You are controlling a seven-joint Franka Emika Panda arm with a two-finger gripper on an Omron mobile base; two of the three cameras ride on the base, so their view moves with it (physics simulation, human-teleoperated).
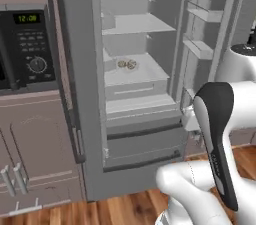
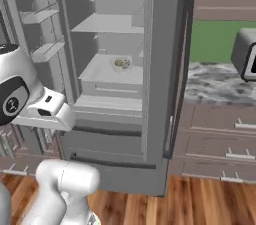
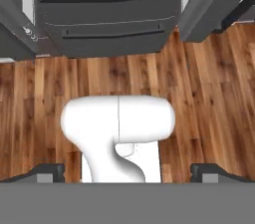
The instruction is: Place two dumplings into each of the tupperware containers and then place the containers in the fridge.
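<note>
Now, with claw [image 3: 127,172] spread wide and empty over the floor [image 3: 209,98], swing away from fridge [image 1: 140,69] at frame centre, where dumplings [image 1: 127,63] sit shelved, and fetch the remaining container.

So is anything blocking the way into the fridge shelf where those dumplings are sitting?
Nothing visible does. The fridge stands open, and the dumplings sit on a middle shelf with bare shelf in front of them. The gripper, jaws open and empty, points down at the wood floor in front of the fridge.
</note>
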